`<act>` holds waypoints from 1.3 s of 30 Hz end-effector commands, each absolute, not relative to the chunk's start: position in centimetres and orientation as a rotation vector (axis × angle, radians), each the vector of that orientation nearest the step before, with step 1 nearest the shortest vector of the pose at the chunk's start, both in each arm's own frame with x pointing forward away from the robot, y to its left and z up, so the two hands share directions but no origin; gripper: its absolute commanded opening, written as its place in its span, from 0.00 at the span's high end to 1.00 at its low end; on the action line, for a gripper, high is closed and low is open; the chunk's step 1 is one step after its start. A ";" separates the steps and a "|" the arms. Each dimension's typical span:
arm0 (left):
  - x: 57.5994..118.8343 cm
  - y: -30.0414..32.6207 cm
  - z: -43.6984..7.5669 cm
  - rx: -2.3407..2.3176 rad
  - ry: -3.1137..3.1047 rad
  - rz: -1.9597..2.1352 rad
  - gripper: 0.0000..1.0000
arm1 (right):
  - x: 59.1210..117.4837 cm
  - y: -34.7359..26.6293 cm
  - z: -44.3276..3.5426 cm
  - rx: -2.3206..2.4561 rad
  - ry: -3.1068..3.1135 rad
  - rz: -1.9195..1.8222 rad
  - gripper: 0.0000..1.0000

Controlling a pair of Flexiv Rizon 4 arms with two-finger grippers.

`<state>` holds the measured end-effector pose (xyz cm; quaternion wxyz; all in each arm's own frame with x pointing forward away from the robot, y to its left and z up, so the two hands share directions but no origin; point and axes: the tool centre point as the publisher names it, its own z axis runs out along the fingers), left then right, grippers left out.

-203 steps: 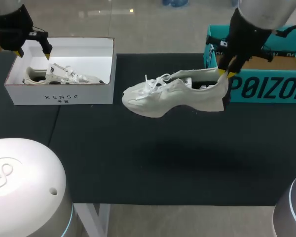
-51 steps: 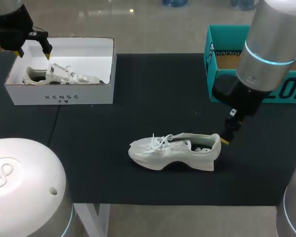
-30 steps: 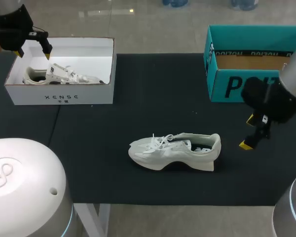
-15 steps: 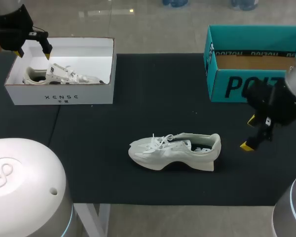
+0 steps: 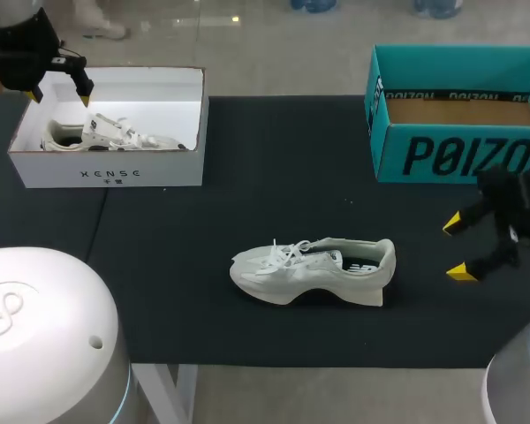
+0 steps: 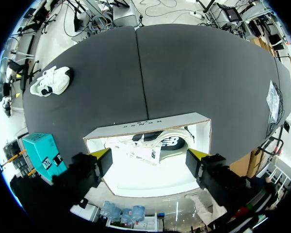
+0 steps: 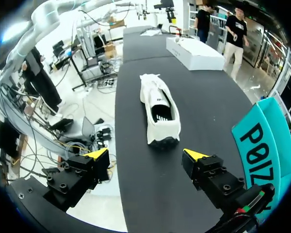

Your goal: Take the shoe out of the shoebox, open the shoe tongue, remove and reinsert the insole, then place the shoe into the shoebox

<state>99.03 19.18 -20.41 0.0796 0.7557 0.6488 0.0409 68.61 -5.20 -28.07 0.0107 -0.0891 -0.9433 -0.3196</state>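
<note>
Black cloth covers the tabletop (image 5: 247, 159); a white lace-up sneaker (image 5: 314, 269) stands on its sole there, well apart from the open teal cardboard shoebox (image 5: 459, 155). Near the heel, the right gripper (image 5: 458, 248) hangs with fingers wide, empty. The left gripper (image 5: 62, 97), fingers wide, hovers over a white cardboard box (image 5: 106, 168) holding another shoe (image 5: 106, 134).

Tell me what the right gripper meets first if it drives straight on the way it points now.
Probably the heel of the white lace-up sneaker, which lies straight ahead of the right gripper. Nothing stands between them, though the gripper's height over the table is unclear.
</note>
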 end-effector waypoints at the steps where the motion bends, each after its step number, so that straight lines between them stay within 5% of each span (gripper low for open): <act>1: 99.0 19.2 -20.4 2.263 1.941 0.125 0.00 | 69.4 -5.9 -29.6 -0.143 -2.858 -1.219 0.00; 22: 99.0 19.2 -20.4 2.263 1.941 0.125 0.00 | 70.6 -6.0 -37.2 -0.251 -2.788 -1.343 0.00; 39: 99.0 19.2 -20.4 2.263 1.941 0.125 0.00 | 71.8 -2.9 -38.8 -0.104 -2.852 -1.595 0.00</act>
